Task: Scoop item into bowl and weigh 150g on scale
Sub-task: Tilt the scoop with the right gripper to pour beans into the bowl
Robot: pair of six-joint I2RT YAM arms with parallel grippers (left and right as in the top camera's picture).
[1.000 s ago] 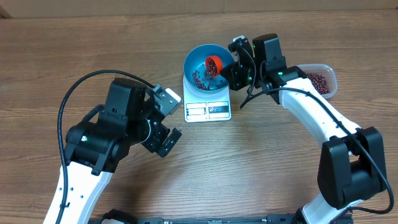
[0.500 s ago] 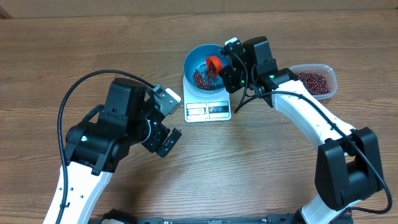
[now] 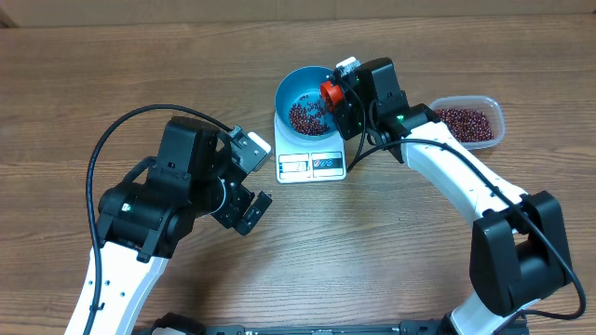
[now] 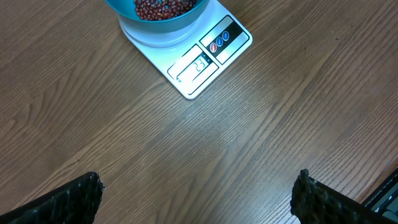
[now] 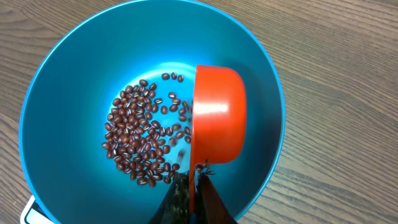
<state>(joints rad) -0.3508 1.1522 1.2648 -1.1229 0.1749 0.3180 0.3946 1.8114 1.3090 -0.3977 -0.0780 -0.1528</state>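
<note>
Right arm [image 3: 466, 181] has swung in toward the bowl since a second ago. More of the tub is uncovered, the scoop has rolled from cup-up to dumped, and the pile in the bowl has grown. Left arm [image 3: 154, 209] hasn't budged.

Wooden table [image 3: 112, 56] carries everything. Left arm sits near-left, black cable [image 3: 98, 158] looping off it, well apart from the scale. Left gripper [image 4: 198, 199] hangs over bare wood, fingers spread wide, nothing between them. Its wrist view looks at the scale's display edge.

Right gripper [image 5: 189, 196] is clamped tight on the handle of the scoop [image 5: 217, 115], over the bowl's right side.

Scale [image 3: 312, 166]: white, flat, mid-table, display and labels on the near edge.

Bowl [image 5: 81, 62]: blue, round, sitting on the scale, covering the far part of the platform.

Tub [image 3: 495, 119]: clear plastic, on the table right of the bowl, apart from the scale, with beans left inside.

Scoop: orange-red, tipped with its rounded back toward the wrist camera, inside the bowl's rim. Can't tell whether it touches the wall.

Beans [image 5: 140, 146]: red-brown, a loose patch on the bowl floor left of the scoop. A few lie by its lower edge, and one is blurred beside it.
</note>
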